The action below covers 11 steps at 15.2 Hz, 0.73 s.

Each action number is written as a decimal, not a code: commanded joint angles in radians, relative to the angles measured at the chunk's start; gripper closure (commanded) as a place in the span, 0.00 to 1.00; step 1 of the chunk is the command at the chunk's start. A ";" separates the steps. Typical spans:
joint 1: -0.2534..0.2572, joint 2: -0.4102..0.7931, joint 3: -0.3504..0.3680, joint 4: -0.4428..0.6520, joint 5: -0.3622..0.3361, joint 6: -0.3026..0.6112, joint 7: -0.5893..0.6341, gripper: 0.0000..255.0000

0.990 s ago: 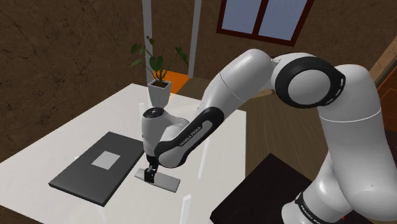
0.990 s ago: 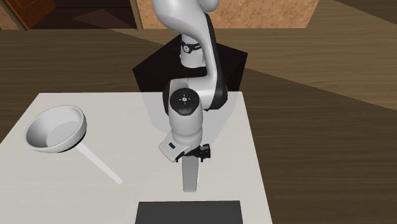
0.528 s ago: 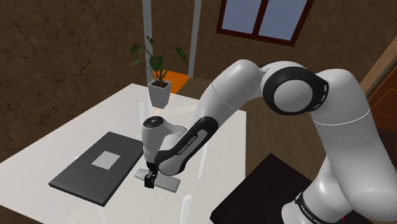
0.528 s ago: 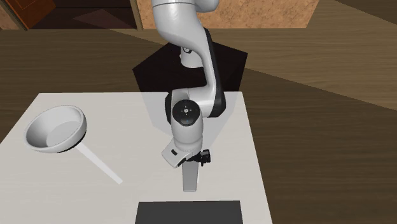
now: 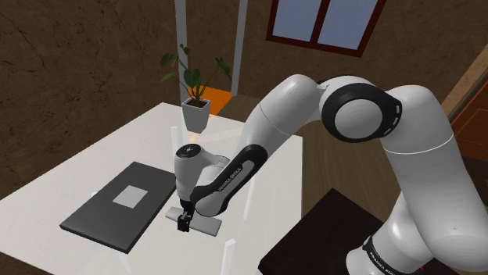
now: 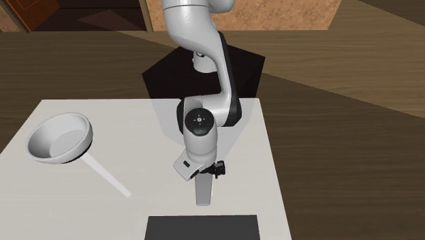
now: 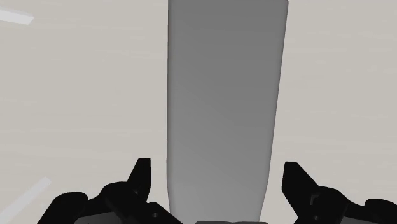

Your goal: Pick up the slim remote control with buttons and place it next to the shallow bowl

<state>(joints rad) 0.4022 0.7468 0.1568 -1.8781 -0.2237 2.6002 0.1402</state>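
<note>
Wrist view: plain grey remote [image 7: 222,95] flat on white table [image 7: 83,95], toward the edge opposite the shallow bowl [image 6: 60,140], beside a dark mat [image 6: 203,228], straddled by black gripper [image 7: 216,168], jaws released, spread either side.

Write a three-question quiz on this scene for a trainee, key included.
1. True or false: the gripper is shut on the grey remote.
2. In the second exterior view, on which side of the remote does the shallow bowl lie? A) its left B) its right C) on top of it
3. Fill in: in the shoulder view, a ___ stands at the far end of the white table.
Key: 1. False: the fingers stand open, one on each side of the remote, with a gap showing. 2. A. 3. a potted plant.
</note>
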 commanded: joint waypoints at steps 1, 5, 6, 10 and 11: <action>0.000 0.000 0.000 0.000 0.000 0.000 0.000 1.00; 0.000 0.000 0.000 0.000 0.000 0.000 0.000 1.00; 0.000 0.000 0.000 0.000 0.000 0.000 0.000 1.00; 0.000 0.000 0.000 0.000 0.000 0.000 0.000 1.00; -0.002 -0.012 0.003 -0.005 0.002 -0.007 -0.001 1.00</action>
<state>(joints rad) 0.4014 0.7416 0.1581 -1.8792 -0.2226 2.5960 0.1395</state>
